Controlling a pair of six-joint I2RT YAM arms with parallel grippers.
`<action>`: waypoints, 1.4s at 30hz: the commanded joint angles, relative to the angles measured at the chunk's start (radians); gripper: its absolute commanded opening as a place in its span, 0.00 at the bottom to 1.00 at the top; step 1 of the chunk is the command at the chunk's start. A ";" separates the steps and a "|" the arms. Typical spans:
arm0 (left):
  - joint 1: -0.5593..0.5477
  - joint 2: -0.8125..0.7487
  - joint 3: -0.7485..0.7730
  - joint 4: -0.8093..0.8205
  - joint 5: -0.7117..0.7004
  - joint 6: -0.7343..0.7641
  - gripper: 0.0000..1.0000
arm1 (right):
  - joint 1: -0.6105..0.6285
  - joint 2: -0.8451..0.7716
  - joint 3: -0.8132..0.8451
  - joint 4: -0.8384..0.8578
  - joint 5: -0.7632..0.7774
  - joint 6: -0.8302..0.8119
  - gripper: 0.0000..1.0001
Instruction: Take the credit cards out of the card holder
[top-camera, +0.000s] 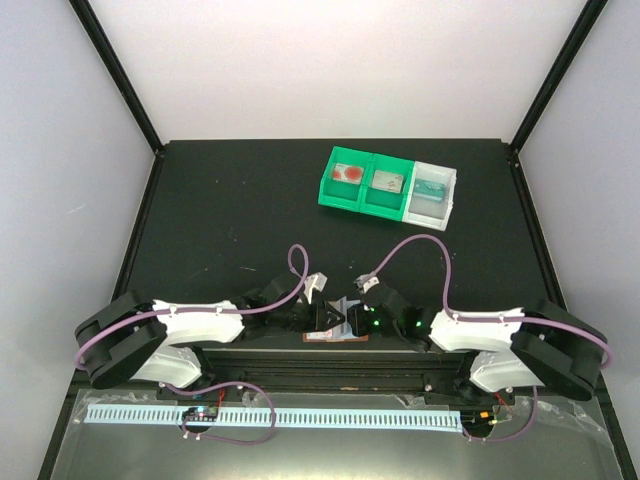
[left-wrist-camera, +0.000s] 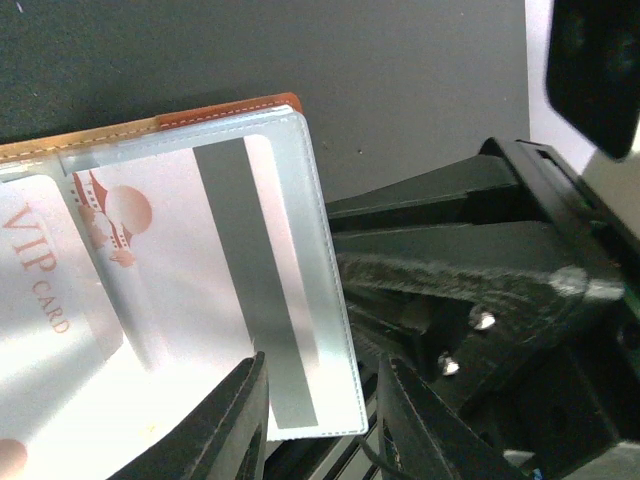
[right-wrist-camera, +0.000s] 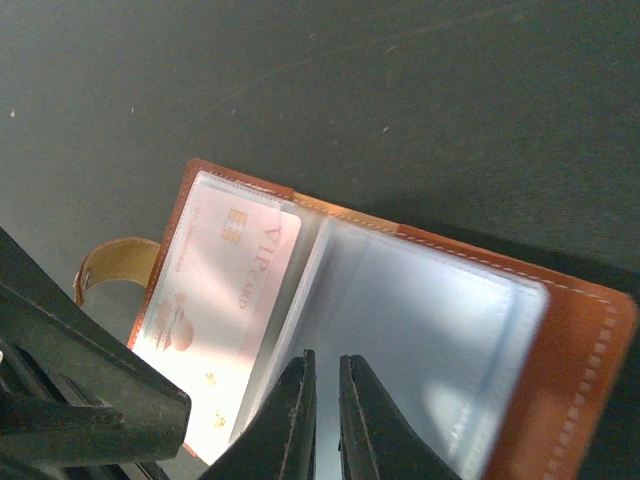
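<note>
the card holder (top-camera: 335, 336) lies spread open at the bottom centre of the top view, right at the near edge of the dark worktop (top-camera: 230, 220), between the two hands. in the right wrist view its brown stitched rim (right-wrist-camera: 570, 330) frames the clear sleeves (right-wrist-camera: 430, 340), and a tan tab (right-wrist-camera: 115, 258) curls off its left side. a pale vip card (right-wrist-camera: 225, 290) sits in the left sleeve. the right sleeve looks pale and i cannot tell what is in it. in the left wrist view a second card with a grey stripe (left-wrist-camera: 200, 300) shows inside a sleeve beside the vip card.

the left hand (left-wrist-camera: 325, 400) is parted. the lower corner of the striped card's sleeve lies in the gap, close to the right finger and apart from the left one.

the right hand (right-wrist-camera: 327, 365) has its fingers drawn almost together, with only a thin slit between them, over the middle fold of the sleeves. whether a sleeve leaf is pinched there i cannot tell.

below the holder runs the black rail at the arm bases. above it the bare worktop stretches up the frame. two green bins (top-camera: 365, 185) and a white bin (top-camera: 433, 195) stand side by side at the upper right, each with a card inside.
</note>
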 joint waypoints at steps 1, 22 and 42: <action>-0.008 0.009 0.047 0.010 0.000 0.006 0.32 | 0.000 -0.090 -0.008 -0.119 0.119 0.014 0.11; 0.010 -0.019 -0.028 -0.051 -0.154 0.018 0.38 | 0.000 -0.092 0.035 -0.092 -0.068 0.005 0.14; 0.012 0.104 -0.023 0.024 -0.130 0.037 0.36 | 0.000 0.069 -0.018 -0.104 0.004 0.037 0.11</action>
